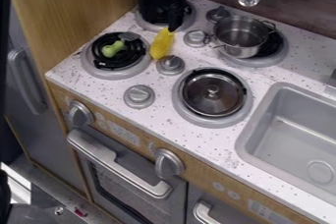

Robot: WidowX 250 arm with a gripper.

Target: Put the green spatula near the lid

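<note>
The black gripper [175, 19] hangs down at the top of the camera view, over the back left burner. Its lower tip is right by the upper end of a yellow object; whether they touch is unclear. Lying on the black grate of the front left burner is the spatula [113, 48], with a green handle end and a grey part at its upper right. It is below and left of the gripper. The round lid [212, 93], glassy with a dark rim and a centre knob, rests on the front right burner.
The yellow object [161, 44] is between the left burners and the stove knobs [171, 65]. A metal pot [241, 36] stands on the back right burner. The grey sink [289, 132] is at the right, and a wooden panel [75, 9] rises on the left.
</note>
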